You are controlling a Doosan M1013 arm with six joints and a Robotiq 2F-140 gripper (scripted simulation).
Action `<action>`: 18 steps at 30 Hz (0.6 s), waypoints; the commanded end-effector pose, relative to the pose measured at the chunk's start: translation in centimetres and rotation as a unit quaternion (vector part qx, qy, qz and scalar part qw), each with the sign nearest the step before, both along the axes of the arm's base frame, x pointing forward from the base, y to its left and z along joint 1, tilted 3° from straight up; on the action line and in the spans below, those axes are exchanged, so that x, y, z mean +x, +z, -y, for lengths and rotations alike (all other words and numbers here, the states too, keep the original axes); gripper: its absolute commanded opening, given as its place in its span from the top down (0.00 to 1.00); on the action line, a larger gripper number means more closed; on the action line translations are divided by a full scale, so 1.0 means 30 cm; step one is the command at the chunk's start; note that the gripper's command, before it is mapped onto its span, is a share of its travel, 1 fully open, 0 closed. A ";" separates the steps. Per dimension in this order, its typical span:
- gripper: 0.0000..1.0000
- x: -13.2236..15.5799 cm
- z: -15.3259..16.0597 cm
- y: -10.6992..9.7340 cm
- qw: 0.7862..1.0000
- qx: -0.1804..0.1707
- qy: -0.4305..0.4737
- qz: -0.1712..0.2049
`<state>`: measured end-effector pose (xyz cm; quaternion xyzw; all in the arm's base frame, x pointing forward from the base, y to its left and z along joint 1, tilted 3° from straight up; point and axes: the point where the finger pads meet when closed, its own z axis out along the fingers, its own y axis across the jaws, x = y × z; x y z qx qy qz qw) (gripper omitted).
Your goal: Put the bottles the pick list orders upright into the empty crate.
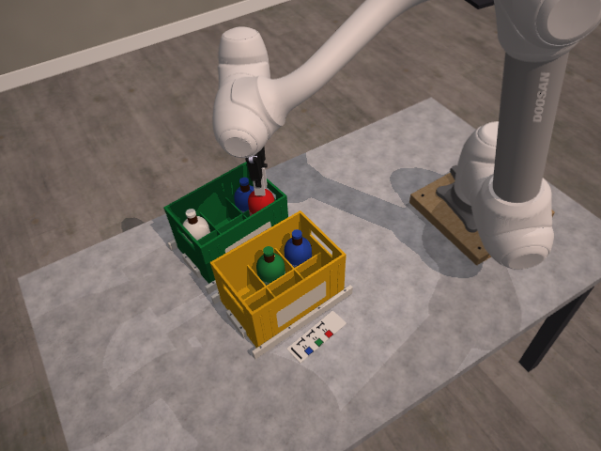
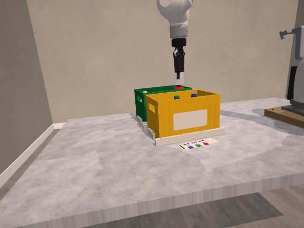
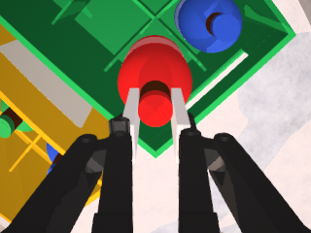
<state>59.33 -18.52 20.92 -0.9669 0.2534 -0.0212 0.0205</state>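
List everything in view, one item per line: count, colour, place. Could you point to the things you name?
Plastic crate [image 1: 233,305] [image 2: 166,122]: one, yellow, on the table
Plastic crate [image 1: 189,252] [image 2: 140,108]: one, green, behind the yellow one
Round bottles: one green [image 1: 270,268], one blue [image 1: 298,252], in yellow crate; one blue [image 3: 206,36], one white [image 1: 195,228], in green crate
Red bottle [image 1: 261,201] [image 3: 155,68]: one, in the jaws, over green crate
Paper strip [image 1: 334,320] [image 2: 212,141]: one, white, before yellow crate
Table [image 1: 146,339] [image 2: 98,176]: one, grey
Arm [image 1: 320,63] [image 2: 178,32]: one, white, above
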 end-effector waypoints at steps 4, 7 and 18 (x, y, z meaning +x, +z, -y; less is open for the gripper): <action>1.00 -0.002 0.001 0.032 1.000 0.000 0.000 0.000; 1.00 -0.002 0.001 0.043 1.000 0.000 0.000 0.000; 1.00 -0.005 0.003 0.099 1.000 0.000 0.000 0.000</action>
